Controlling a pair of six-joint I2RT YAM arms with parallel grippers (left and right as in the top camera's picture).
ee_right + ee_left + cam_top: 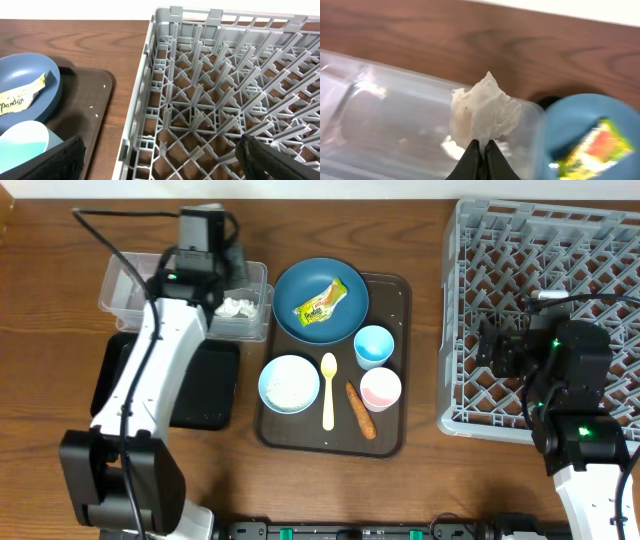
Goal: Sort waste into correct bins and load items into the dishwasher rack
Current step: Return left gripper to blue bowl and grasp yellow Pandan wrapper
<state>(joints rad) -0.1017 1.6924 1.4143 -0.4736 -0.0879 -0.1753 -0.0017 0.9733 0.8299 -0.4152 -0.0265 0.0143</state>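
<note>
Over at the clear tub (pixel 122 288), the left tool (pixel 481 150) is pinched fully closed on the lower edge of a crumpled white tissue (pixel 485 112), at the tub's end nearest the dark blue plate (pixel 295 288). An orange-yellow-green wrapper (pixel 320 302) lies on that plate. Across the desk, the right tool (pixel 160 162) hovers above the grey dishwasher rack (pixel 210 90), jaws spread wide, gripping nothing. Between them the brown serving tray (pixel 397 288) carries the bowl (pixel 289 384), light blue cup (pixel 373 346), pink cup (pixel 380 389), yellow spoon (pixel 328 392) and carrot stick (pixel 360 410). Partly under the left arm lies the black tray (pixel 215 395).

A robotics lab: left arm (pixel 160 350), right arm (pixel 580 365) and dishwasher rack (pixel 480 240) on wooden table (pixel 50 310).
</note>
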